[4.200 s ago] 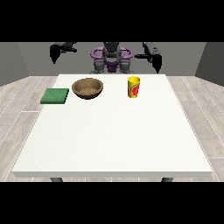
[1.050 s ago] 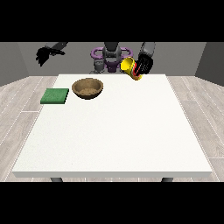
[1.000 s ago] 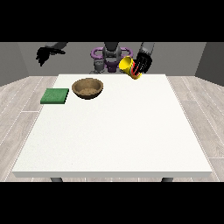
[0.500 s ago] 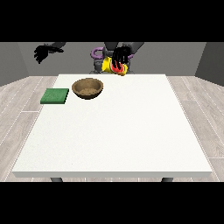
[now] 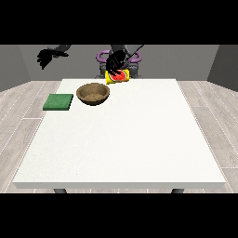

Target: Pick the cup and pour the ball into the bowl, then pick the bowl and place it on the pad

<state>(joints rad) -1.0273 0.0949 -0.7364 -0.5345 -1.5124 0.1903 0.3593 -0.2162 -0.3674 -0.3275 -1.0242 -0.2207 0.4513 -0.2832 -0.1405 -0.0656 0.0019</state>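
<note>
Yellow, red-marked cup [image 5: 118,76] now sideways nearer brown bowl [image 5: 93,93], fingers [image 5: 113,61] around it

A large white table [image 5: 125,139] stands on a floor [image 5: 18,107] of pale grey wood planks, and plain grey walls [image 5: 186,60] rise behind the table.

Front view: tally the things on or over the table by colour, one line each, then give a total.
Yellow: 1, the cup, held tipped on its side by the hand above the table's far edge.
Brown: 1, the bowl.
Green: 1, the pad.
Total: 3. No ball shows in this view.
</note>
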